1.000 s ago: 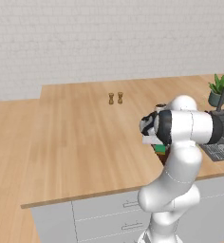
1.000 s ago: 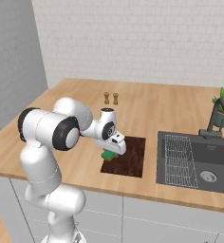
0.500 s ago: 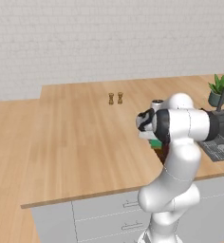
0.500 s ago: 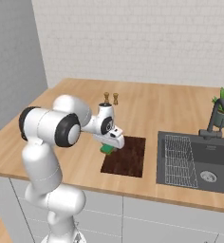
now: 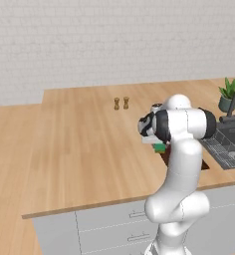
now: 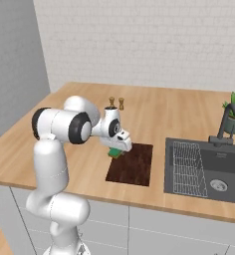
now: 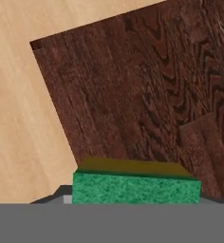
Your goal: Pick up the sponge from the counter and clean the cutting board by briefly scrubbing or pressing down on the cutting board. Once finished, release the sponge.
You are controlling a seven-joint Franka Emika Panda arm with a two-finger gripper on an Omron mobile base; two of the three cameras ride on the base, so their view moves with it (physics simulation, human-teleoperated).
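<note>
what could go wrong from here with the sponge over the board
1. The gripper holds the sponge near the cutting board's left corner; pressing down there, it may land partly on the counter instead.
2. Pushing hard could slide the thin board toward the sink, which sits close beside it.
</note>
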